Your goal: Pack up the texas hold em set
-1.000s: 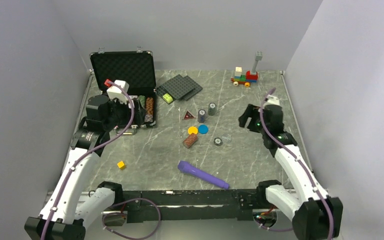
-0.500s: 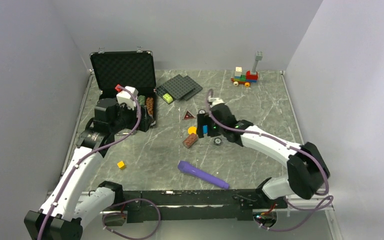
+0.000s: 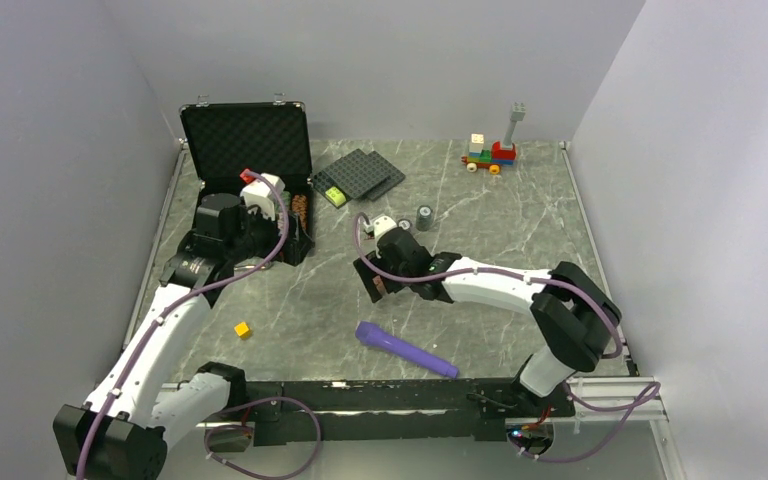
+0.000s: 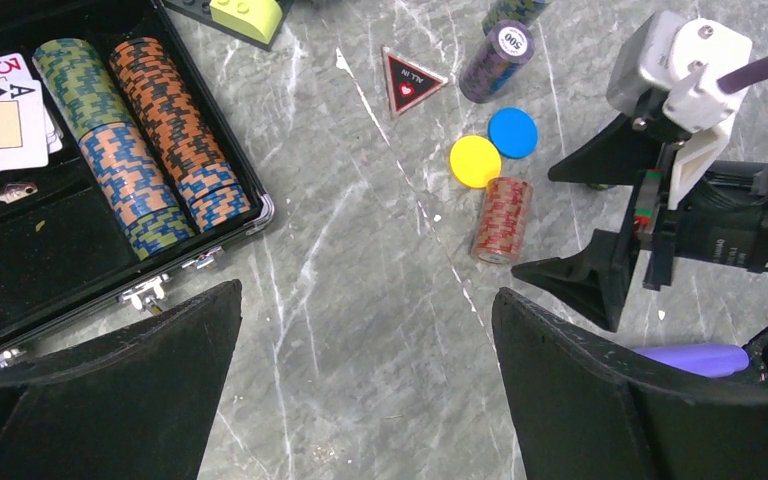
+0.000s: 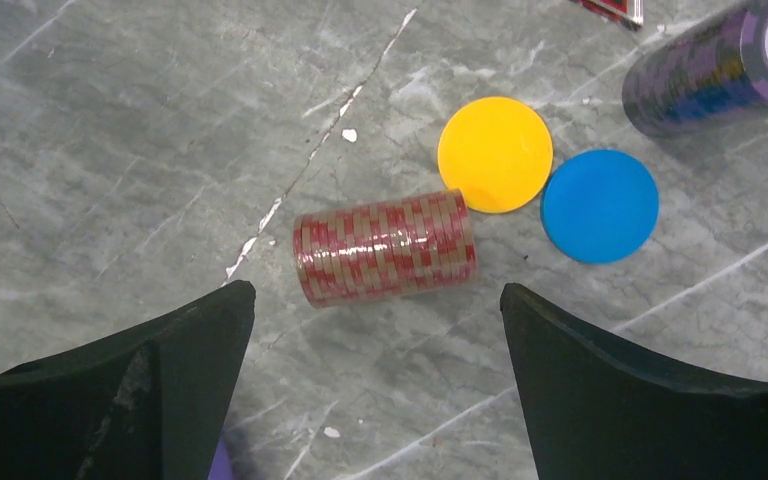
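Note:
The black case (image 3: 245,140) lies open at the far left; its tray holds playing cards (image 4: 0,115) and striped chip stacks (image 4: 130,140). Loose on the table are a red chip stack (image 5: 385,247) on its side, a yellow disc (image 5: 495,153), a blue disc (image 5: 600,205), a purple chip stack (image 5: 720,65) and the dark red triangle (image 4: 412,80). My right gripper (image 5: 377,295) is open just short of the red stack, one finger to each side. My left gripper (image 4: 365,300) hangs open and empty over bare table beside the case's front edge (image 4: 200,262).
A purple cylinder (image 3: 406,349) lies near the front, close to my right arm. Dark studded plates (image 3: 360,175) with a yellow-green brick (image 4: 250,12) sit right of the case. Another chip stack (image 3: 425,217) stands mid-table. A small yellow cube (image 3: 243,329) lies front left; a toy train (image 3: 490,155) stands at the back.
My right arm has swung from the right side across to the table's middle, above the red chip stack, its jaws widening. The left arm has shifted slightly to the right and toward the front.

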`<control>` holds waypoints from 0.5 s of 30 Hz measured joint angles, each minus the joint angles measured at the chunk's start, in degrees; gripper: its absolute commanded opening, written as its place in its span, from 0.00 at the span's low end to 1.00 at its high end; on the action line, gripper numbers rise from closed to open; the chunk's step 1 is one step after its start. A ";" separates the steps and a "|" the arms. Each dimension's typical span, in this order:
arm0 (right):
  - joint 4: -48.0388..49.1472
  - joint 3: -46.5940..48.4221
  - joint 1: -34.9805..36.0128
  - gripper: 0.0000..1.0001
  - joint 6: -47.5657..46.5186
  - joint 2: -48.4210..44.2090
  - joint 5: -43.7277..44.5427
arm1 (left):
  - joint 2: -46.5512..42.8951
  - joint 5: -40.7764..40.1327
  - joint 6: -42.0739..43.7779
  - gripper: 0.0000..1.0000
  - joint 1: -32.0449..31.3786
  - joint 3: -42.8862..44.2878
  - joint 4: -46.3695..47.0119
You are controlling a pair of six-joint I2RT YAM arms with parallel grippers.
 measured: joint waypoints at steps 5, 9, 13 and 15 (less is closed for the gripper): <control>2.82 -0.24 0.96 1.00 -2.67 1.66 1.51 | 0.35 1.07 0.00 0.99 0.00 0.00 0.02; 4.28 -1.27 1.03 0.99 -4.04 2.38 2.32 | 0.63 1.73 0.00 0.99 0.00 0.00 0.00; 5.49 -1.92 1.03 0.99 -5.11 3.08 2.43 | 0.66 1.95 0.00 0.99 0.00 0.00 0.02; 6.12 -1.92 0.98 0.97 -5.53 3.58 2.36 | 0.66 2.03 0.00 0.99 0.00 0.00 0.02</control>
